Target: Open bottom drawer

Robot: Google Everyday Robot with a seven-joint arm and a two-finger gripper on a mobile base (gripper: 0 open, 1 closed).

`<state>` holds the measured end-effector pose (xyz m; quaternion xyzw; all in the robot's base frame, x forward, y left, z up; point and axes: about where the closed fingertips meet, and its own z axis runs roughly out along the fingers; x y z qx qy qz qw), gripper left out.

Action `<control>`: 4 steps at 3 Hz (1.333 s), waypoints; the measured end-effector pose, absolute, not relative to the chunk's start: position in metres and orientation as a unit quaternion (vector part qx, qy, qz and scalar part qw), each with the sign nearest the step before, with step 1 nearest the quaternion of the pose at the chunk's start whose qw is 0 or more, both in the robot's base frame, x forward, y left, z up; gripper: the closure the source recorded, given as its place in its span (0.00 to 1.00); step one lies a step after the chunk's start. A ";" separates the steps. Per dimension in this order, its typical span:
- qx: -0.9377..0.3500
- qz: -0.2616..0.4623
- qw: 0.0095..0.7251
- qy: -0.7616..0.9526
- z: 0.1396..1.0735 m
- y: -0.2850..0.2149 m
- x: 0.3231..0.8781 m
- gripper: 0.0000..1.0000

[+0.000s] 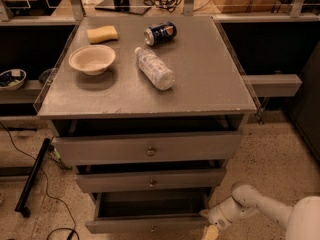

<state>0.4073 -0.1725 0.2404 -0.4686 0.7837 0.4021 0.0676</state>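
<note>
grey metal bottom drawer, narrowest and lowest of three in the cabinet, flat front with a small round centre knob. it stands partway out; its dark inside shows behind the front panel. it sits at the foot of the cabinet, near the lower edge of the view.

white robot arm reaches in from the lower right. the gripper is low, at the right front corner of the bottom drawer, right up against it. it is open and has hold of nothing.

above: mid-width grey drawer front with its own knob, then the widest grey drawer front, each with a dark gap behind it.

grey flat cabinet top carries four things:
- beige round bowl, upright, left side
- yellow sponge, behind the bowl
- clear plastic bottle, on its side, near centre
- dark blue drink can, on its side, behind the bottle

speckled tan floor around the cabinet. black bar and thin black cable lie on it at left.
</note>
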 end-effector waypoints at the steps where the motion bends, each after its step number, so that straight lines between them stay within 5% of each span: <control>1: -0.472 0.418 0.062 0.773 0.242 -0.174 0.403 0.00; 3: -0.470 0.424 0.064 0.771 0.244 -0.175 0.403 0.00; 4: -0.470 0.424 0.064 0.771 0.244 -0.175 0.407 0.19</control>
